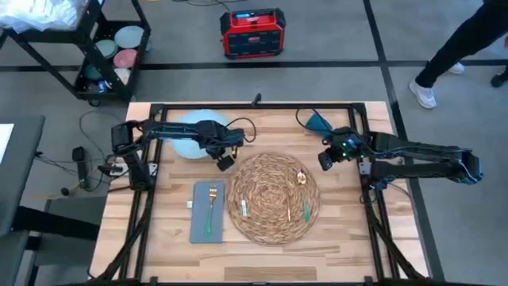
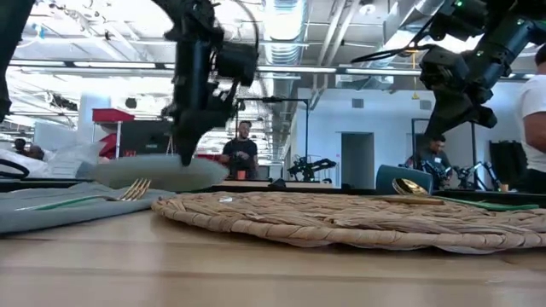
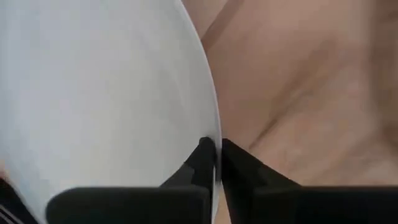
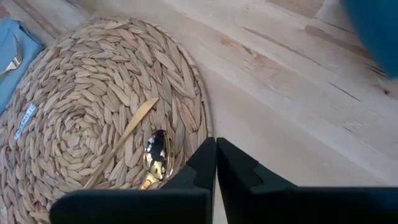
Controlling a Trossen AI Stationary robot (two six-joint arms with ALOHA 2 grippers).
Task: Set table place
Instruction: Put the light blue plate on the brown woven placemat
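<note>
Plate rim (image 3: 211, 134) pinched by my left gripper (image 1: 225, 161) near counter's (image 1: 349, 230) far edge, for carrying | wicker placemat (image 1: 274, 197) centred toward near edge, holding spoon (image 4: 155, 154) | right gripper (image 1: 325, 160) closed, empty, waiting beside placemat

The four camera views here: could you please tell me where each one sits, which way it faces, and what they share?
High view: overhead, straight down; both arms, the table, the placemat.
Low view: tabletop height, level across the placemat into the room; both arms descend from above.
Left wrist view: the left gripper pinching the pale-blue plate rim.
Right wrist view: the right gripper, shut, above the placemat edge, gold spoon nearby.
Shared: the high, low and right wrist views all show the placemat.
</note>
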